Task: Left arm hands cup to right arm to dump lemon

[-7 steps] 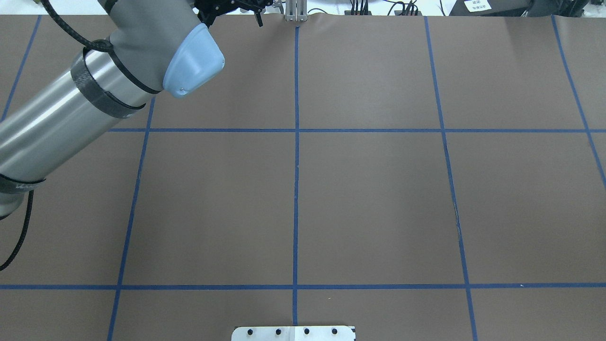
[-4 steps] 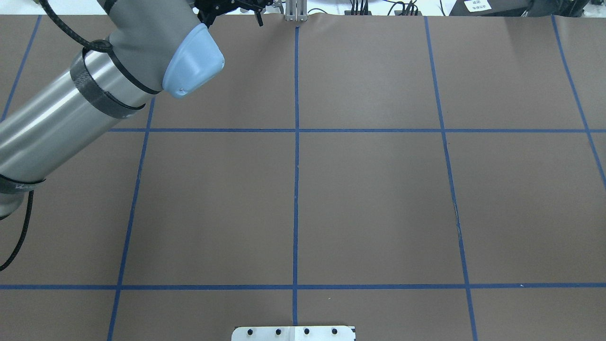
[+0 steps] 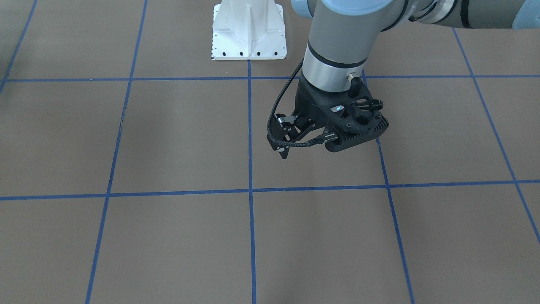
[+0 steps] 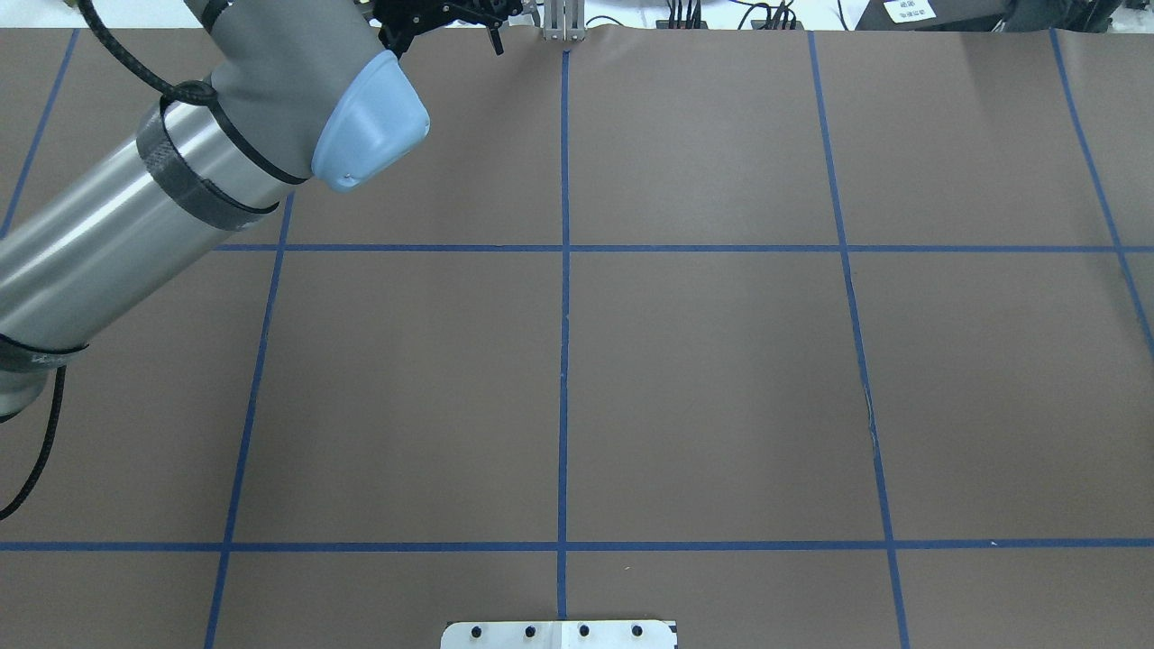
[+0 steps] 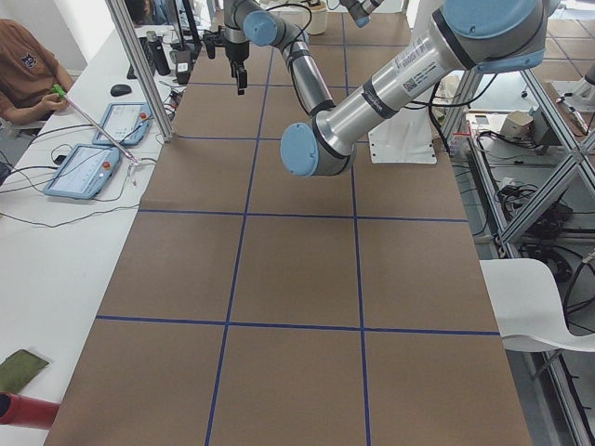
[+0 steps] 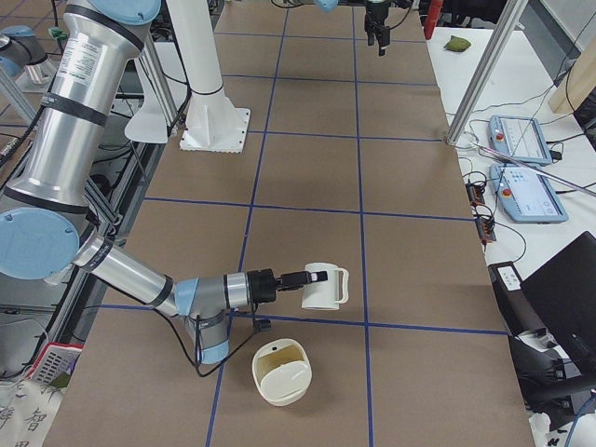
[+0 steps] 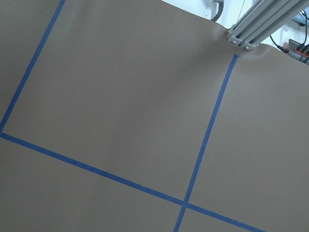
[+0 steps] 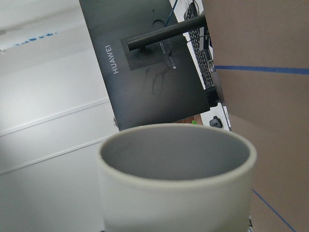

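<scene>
The cream-white cup (image 6: 321, 289) hangs above the table in the exterior right view, at the tip of the near right arm's gripper (image 6: 303, 277), handle pointing away from it. That gripper is shut on the cup. The right wrist view shows the cup's rim and grey inside (image 8: 178, 193); no fingers and no lemon show there. My left gripper (image 3: 280, 147) hangs over the far middle of the table, open and empty. It also shows at the top of the overhead view (image 4: 442, 27). The lemon shows in no view.
A cream bowl (image 6: 282, 372) stands on the table just below the cup. The white arm mount (image 3: 249, 33) sits at the robot's edge. An aluminium post (image 4: 563, 22), tablets (image 6: 521, 140) and a seated person (image 5: 23, 74) are along the far side.
The left arm's elbow has shifted very slightly; the right gripper has moved sideways and turned.
</scene>
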`<action>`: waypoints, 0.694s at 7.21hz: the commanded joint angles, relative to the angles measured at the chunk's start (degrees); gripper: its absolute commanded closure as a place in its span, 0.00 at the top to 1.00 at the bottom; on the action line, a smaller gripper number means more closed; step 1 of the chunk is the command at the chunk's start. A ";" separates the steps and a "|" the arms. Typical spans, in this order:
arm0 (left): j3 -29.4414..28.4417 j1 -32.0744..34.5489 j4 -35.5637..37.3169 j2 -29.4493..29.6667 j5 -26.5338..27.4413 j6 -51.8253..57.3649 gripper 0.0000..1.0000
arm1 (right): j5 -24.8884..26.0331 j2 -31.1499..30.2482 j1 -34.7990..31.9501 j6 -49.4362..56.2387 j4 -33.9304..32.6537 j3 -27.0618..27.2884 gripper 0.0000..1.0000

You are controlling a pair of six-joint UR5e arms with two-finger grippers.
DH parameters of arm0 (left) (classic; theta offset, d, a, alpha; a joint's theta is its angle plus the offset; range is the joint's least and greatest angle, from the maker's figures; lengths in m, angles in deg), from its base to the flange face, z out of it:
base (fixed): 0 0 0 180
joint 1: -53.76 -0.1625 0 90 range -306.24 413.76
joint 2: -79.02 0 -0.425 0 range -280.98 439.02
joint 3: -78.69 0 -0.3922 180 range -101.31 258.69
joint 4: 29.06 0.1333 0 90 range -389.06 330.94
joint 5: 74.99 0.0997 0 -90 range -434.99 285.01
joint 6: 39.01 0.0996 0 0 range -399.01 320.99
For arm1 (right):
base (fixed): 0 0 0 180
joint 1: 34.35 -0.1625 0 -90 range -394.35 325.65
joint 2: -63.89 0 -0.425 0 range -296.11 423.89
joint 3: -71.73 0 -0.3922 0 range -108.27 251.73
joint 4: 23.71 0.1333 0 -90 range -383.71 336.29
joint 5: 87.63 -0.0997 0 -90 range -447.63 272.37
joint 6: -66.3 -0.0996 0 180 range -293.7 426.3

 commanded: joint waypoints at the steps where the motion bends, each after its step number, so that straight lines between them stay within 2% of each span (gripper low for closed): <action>1: -0.16 -0.22 -0.09 -0.18 -0.10 0.09 1.00 | -0.07 1.98 0.16 13.84 -16.84 11.74 0.17; 3: -0.34 -0.40 -0.18 -0.27 -0.54 0.09 1.00 | 0.54 6.88 3.31 30.67 -28.21 16.79 0.17; 4: -0.34 -1.01 -0.18 -0.10 -0.54 0.00 1.00 | 0.81 9.78 4.72 36.95 -34.80 17.50 0.16; 5: -0.60 -1.36 -0.18 0.08 -0.71 0.00 1.00 | 0.90 11.99 6.74 43.10 -37.47 17.34 0.14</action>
